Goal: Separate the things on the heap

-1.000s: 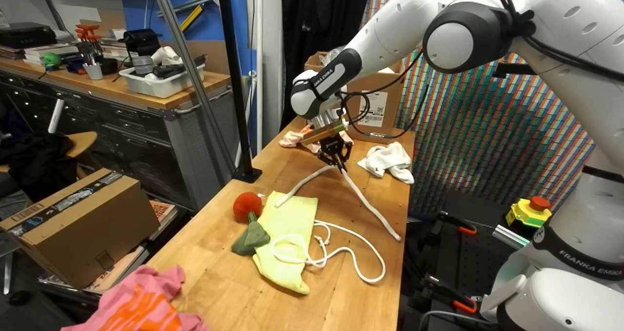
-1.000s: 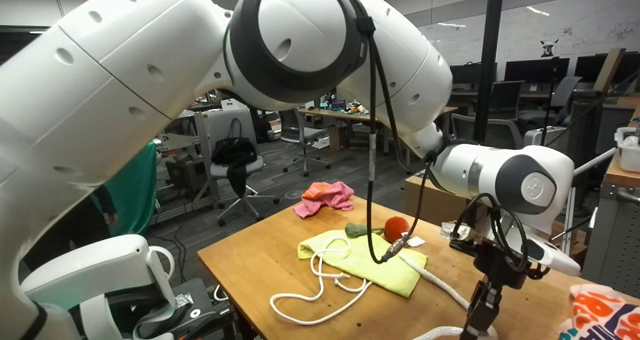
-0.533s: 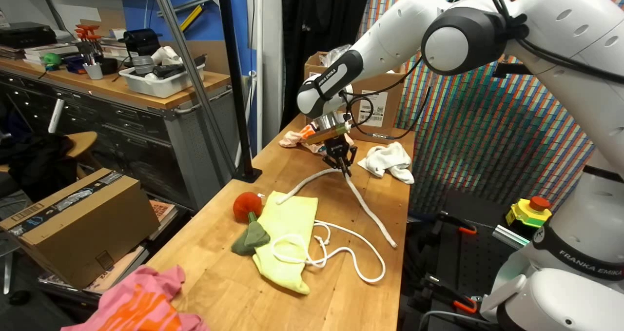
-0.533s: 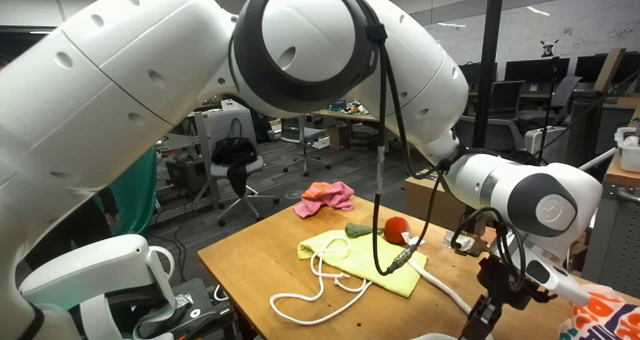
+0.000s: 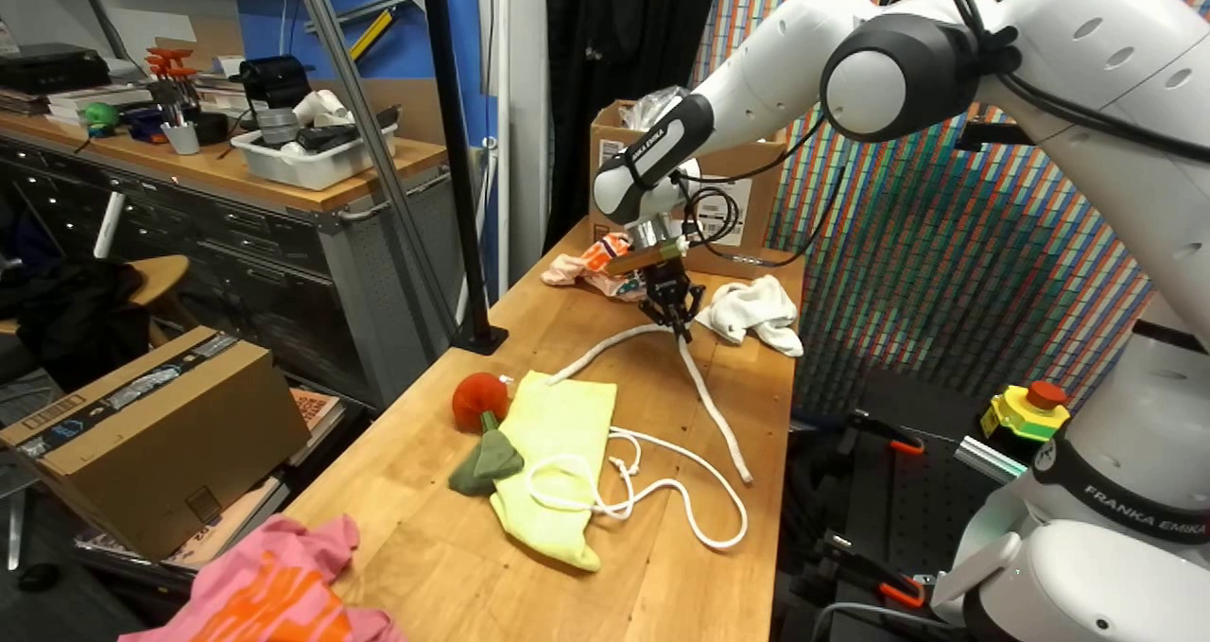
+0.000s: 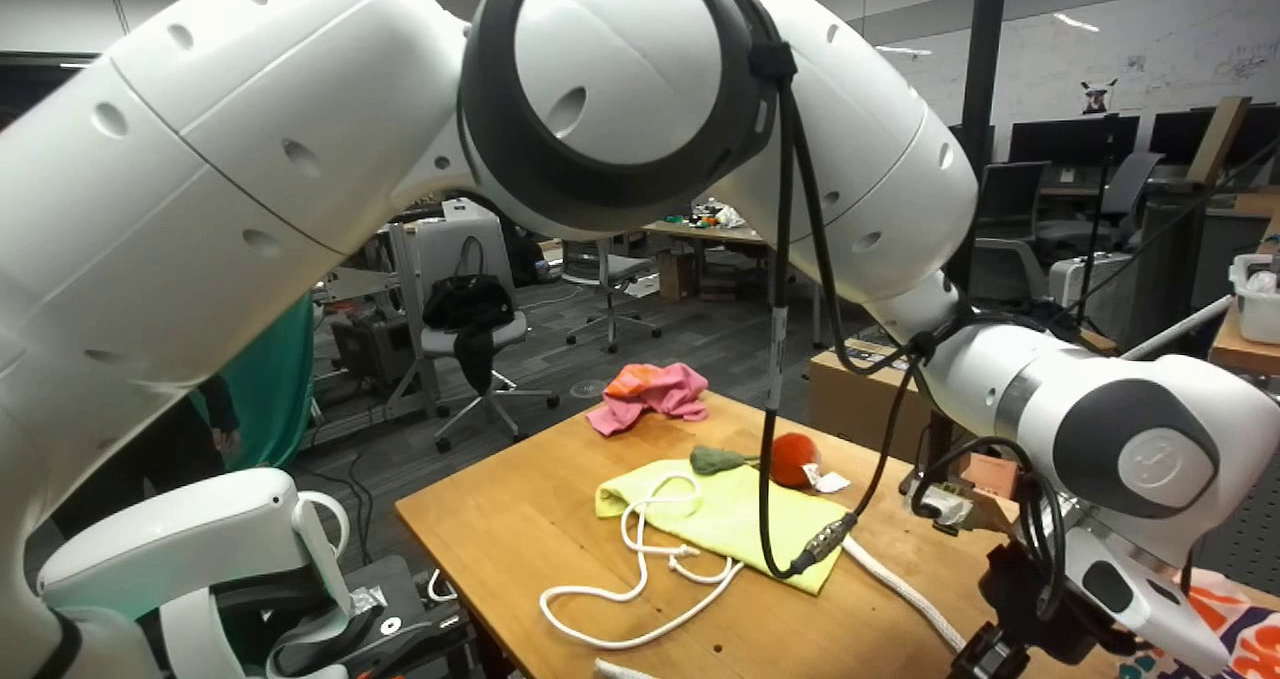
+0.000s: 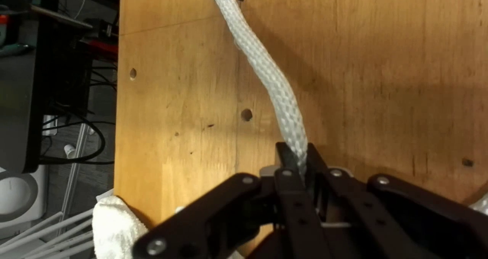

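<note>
Coloured stripes fill the backdrop (image 5: 1021, 245) at the upper right of an exterior view, with the wooden table (image 5: 681, 585) stretching down the middle. Eyes on the rope (image 7: 268, 70): the gripper (image 7: 298, 156) has it, black fingers (image 7: 284, 154) pinching the white braid! Plain to see in the wrist view, where the rope climbs leftward from that grip to the top of the frame.

Pinched near the centre of an exterior view, it fans out two ways: one length slants to the lower right, the other bends left to the upper edge of the yellow cloth (image 5: 567, 415), and whether those touch, I can't tell. Over the yellow goes a loop of thin cord (image 6: 680, 553), the rest, knotted, sprawling across the table. Just beside, on the left, sits the red ball (image 5: 479, 401), its green piece (image 5: 487, 464) right against the yellow!

Upper middle, the patterned cloth (image 5: 586, 266) lies bunched behind the gripper; to its right, the white cloth (image 5: 751, 309), crumpled at the table's edge. Lower left, well apart, it's the pink cloth (image 5: 269, 581), cut off by the frame. Top centre, a tall box (image 5: 768, 193); left, a taped box (image 5: 161, 443). And from the upper right arches the arm (image 5: 1134, 18)!
</note>
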Robot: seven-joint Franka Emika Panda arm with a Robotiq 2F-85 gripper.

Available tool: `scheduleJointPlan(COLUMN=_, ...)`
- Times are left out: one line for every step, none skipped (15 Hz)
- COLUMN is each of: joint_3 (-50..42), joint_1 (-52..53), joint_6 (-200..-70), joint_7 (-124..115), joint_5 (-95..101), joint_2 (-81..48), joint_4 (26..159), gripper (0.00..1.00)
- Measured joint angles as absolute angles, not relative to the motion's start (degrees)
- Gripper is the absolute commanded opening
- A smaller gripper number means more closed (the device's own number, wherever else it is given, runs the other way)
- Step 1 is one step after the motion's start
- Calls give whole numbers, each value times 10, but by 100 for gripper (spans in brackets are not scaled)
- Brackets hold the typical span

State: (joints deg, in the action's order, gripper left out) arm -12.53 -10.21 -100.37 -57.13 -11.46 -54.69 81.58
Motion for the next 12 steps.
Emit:
scheduleJointPlan(joint_3=-126, joint_1=-107, joint_6=-1004, joint_7=-574, joint_5=-117, joint_2=-547, joint_4=817, gripper=6)
scheduleJointPlan(joint_3=-126, joint_1=-111, joint_6=-1004, joint_7=-577, joint_5=-118, joint_2=-547, joint_4=817, gripper=7)
scheduleJointPlan(joint_3=-127, joint_1=-115, joint_6=-1004, joint_7=-578, joint_5=-119, joint_2=-546, joint_4=818, gripper=9)
scheduleJointPlan(joint_3=-127, joint_1=-119, joint_6=-1004, joint_7=-578, joint_5=-121, joint_2=-546, joint_4=818, gripper=36)
scheduleJointPlan(joint_3=-127, joint_1=-121, joint_6=-1004, joint_7=-578, joint_5=-122, joint_2=-545, joint_4=819, gripper=37)
scheduleJointPlan(joint_3=-127, joint_1=-122, joint_6=-1005, joint_7=-578, joint_5=-123, joint_2=-544, joint_4=819, gripper=44)
scheduleJointPlan(joint_3=-126, joint_1=-121, joint_6=-1005, joint_7=-578, joint_5=-123, joint_2=-543, joint_4=819, gripper=50)
scheduleJointPlan(joint_3=-124, joint_1=-120, joint_6=-1006, joint_7=-577, joint_5=-123, joint_2=-539, joint_4=819, gripper=59)
scheduleJointPlan(joint_3=-122, joint_1=-119, joint_6=-1006, joint_7=-576, joint_5=-123, joint_2=-536, joint_4=819, gripper=66)
scheduleJointPlan(joint_3=-120, joint_1=-115, joint_6=-1007, joint_7=-576, joint_5=-123, joint_2=-531, joint_4=819, gripper=73)
scheduleJointPlan(joint_3=-119, joint_1=-110, joint_6=-1007, joint_7=-575, joint_5=-123, joint_2=-525, joint_4=820, gripper=81)
scheduleJointPlan(joint_3=-119, joint_1=-104, joint_6=-1007, joint_7=-574, joint_5=-122, joint_2=-518, joint_4=821, gripper=88)
